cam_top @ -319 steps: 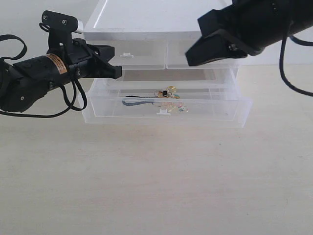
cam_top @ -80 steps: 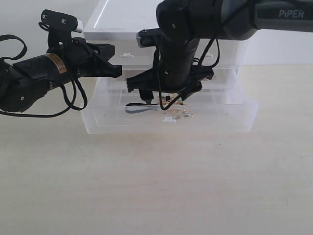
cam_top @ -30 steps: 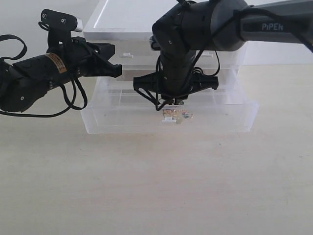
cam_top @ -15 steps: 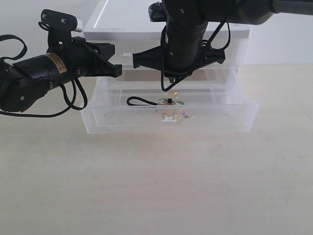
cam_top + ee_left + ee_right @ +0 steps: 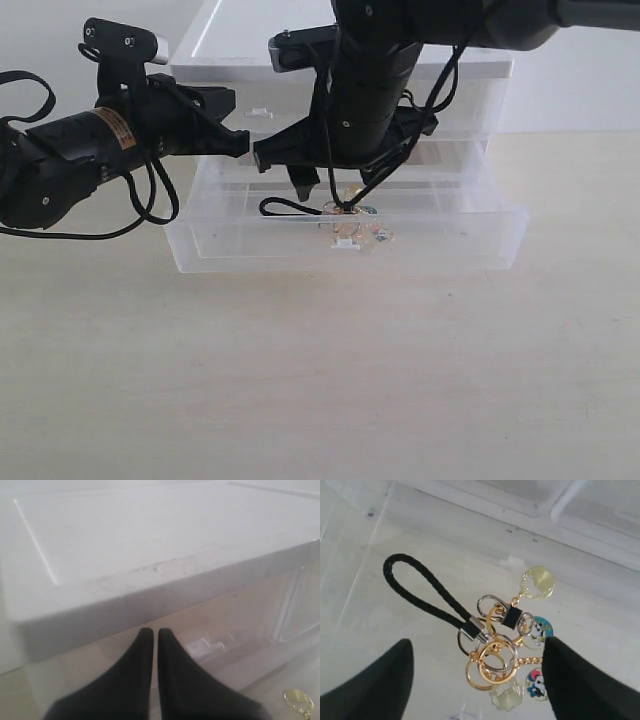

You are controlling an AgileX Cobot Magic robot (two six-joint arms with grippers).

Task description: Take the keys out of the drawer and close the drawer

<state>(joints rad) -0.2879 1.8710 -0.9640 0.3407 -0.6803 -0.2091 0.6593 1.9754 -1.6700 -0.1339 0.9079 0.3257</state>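
The keys (image 5: 345, 210) lie inside the open drawer (image 5: 450, 245), gold rings bunched near the small white tab handle (image 5: 345, 243). Their black braided strap (image 5: 285, 207) points left. My right gripper (image 5: 328, 195) hangs open just above them, reaching down from above the unit. In the right wrist view the rings (image 5: 492, 657), strap (image 5: 420, 590) and round charms lie between the two dark fingers (image 5: 375, 680), and nothing is gripped. My left gripper (image 5: 235, 145) is shut and empty, level with the unit's upper left corner; its tips (image 5: 152, 632) are almost together.
The white unit (image 5: 300, 40) stands at the back of the pale table (image 5: 320, 380), with two half-width drawers (image 5: 265, 115) shut above the open one. The open drawer juts out over the table. One gold charm (image 5: 298, 699) shows in the left wrist view.
The right gripper, shut a moment ago, has come down over the keys with its fingers spread. The keys still lie in the drawer. The left arm has not moved.
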